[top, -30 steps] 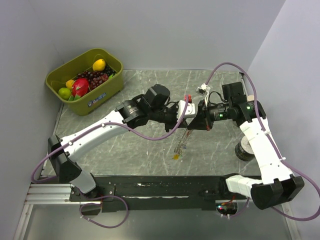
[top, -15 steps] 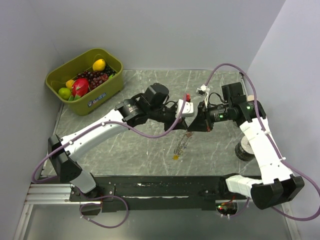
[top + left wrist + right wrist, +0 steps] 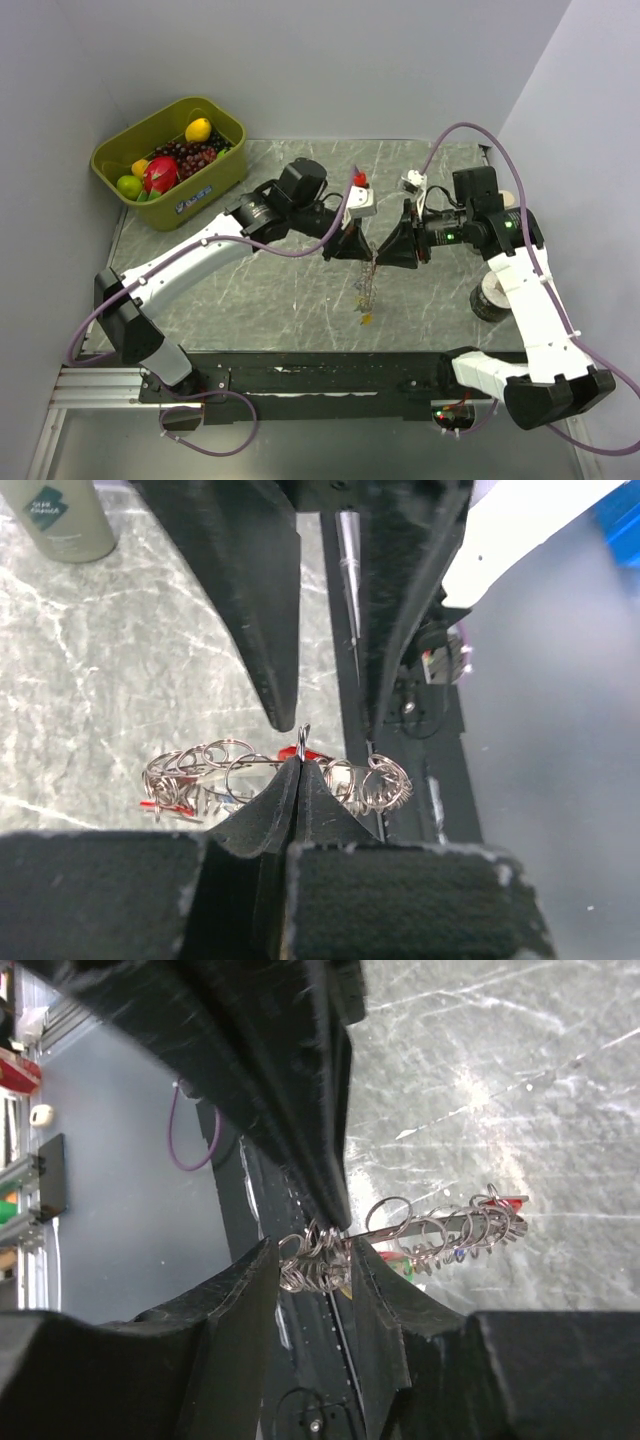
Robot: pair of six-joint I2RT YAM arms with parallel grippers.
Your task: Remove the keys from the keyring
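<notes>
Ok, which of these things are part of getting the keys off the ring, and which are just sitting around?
Part of the job: keyring, keys, left end effector, right end effector.
Just lying about: green bin, fruit, roll, bottle.

A robot lab: bare grey walls [image 3: 330, 60], bolted aluminium rail [image 3: 92, 388].

Grey marble-look table [image 3: 430, 300], plain pale walls [image 3: 350, 60], alu rail [image 3: 90, 387] nr front.
</notes>
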